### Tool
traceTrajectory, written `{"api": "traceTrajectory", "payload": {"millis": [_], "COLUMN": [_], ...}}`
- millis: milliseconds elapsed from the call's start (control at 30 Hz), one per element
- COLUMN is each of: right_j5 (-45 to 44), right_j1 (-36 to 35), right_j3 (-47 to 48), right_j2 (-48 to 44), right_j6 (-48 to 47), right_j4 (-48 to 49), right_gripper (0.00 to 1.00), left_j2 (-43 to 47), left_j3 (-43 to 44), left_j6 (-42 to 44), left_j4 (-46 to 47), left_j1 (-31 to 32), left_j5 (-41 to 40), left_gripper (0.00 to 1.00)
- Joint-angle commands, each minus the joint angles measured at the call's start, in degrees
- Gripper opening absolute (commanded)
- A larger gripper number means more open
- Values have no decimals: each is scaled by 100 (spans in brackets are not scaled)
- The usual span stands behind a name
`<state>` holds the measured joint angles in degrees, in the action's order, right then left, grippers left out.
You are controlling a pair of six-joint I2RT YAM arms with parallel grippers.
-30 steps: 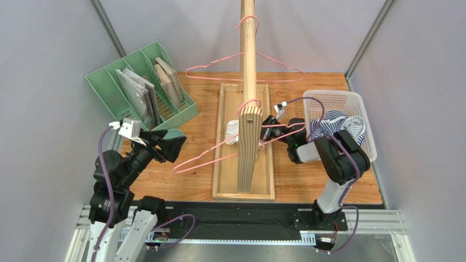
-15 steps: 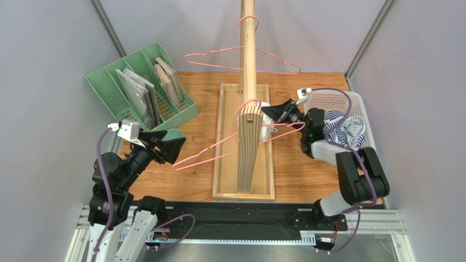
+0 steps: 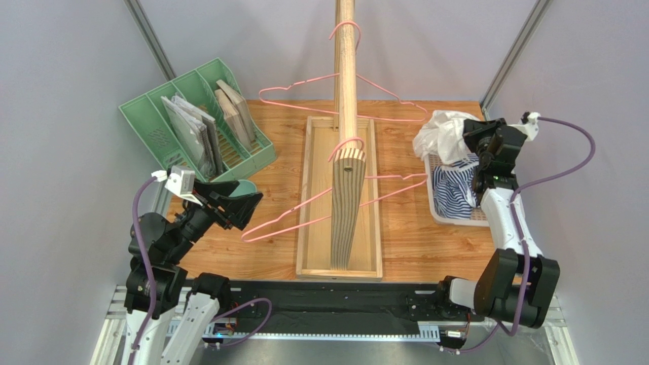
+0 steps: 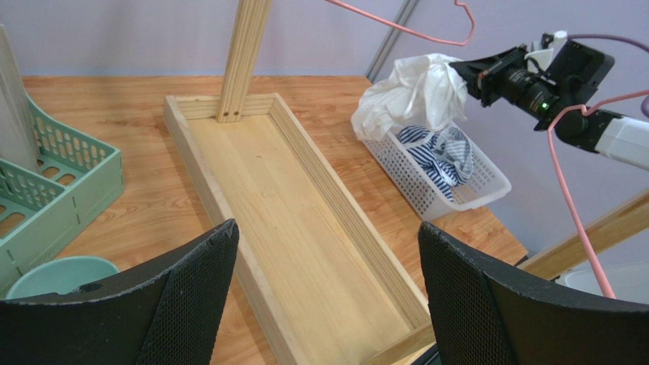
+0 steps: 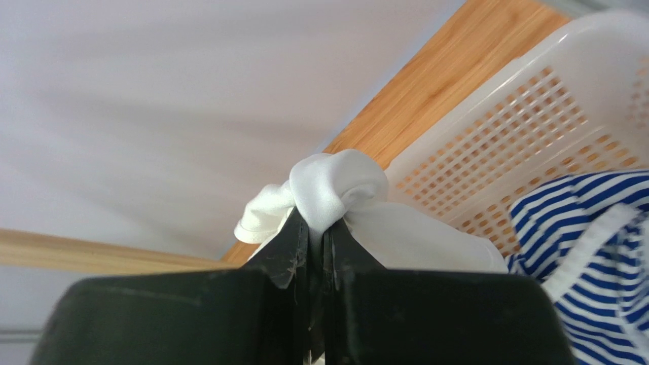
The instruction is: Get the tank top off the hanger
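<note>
Findings for your review, all placed from the wooden stand (image 3: 346, 194).

1. Table (image 3: 251, 255): carries the stand, which rises from its tray base (image 3: 303, 228) at the centre.
2. Green file organiser (image 3: 152, 122): far left of the stand, with flat items upright in its slots.
3. White basket (image 3: 457, 220): right of the stand, on the table.
4. Far pink hanger (image 3: 298, 84): hooked over the stand's top edge at the back, bare.
5. Near pink hanger (image 3: 289, 211): hooked over the stand's near end, tilted low to the left, bare.
6. Tank top (image 3: 438, 137): white, bunched, off both hangers. It hangs to the right of the stand over the basket's far end. Contact with the rim cannot be judged.
7. Striped garment (image 3: 455, 192): lies inside the basket, right of the stand.
8. Teal bowl (image 4: 57, 277): left of the stand, beside the organiser.
9. Right gripper (image 5: 316, 228): right of the stand, above the basket's far end. Your jaws are pinched tight on a fold of the tank top.
10. Left gripper (image 4: 327, 236): left of the stand, near the near hanger's low end. Your jaws stand wide apart with nothing between them.
</note>
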<state>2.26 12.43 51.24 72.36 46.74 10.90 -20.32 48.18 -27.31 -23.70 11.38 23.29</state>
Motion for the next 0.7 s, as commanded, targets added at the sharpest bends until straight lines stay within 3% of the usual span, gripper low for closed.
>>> {"api": "traceTrajectory", "payload": {"millis": [0,200,400,667], "right_j5": [-622,-305,458,381], "right_j1": [164,181,260,252], "right_j3": [439,1352,2108,2548], "right_j2": [-660,-548,506,1789], "right_j6": [-709,-1211,-1659,-1914], "right_j4": [-878,-2693,-3785,-4306], "right_gripper": [0,0,0,5], "left_j2": [10,-331,-1114,-1335], "left_j3": [-28,208,912,1141], "left_j6": [-108,-125,-169,-407], "left_j4": [270,77,-626,-1154], "left_j1": [-22,-21,-30,-22], "left_j5": [176,-113,-404,-1116], "left_gripper": [91,91,89,89]}}
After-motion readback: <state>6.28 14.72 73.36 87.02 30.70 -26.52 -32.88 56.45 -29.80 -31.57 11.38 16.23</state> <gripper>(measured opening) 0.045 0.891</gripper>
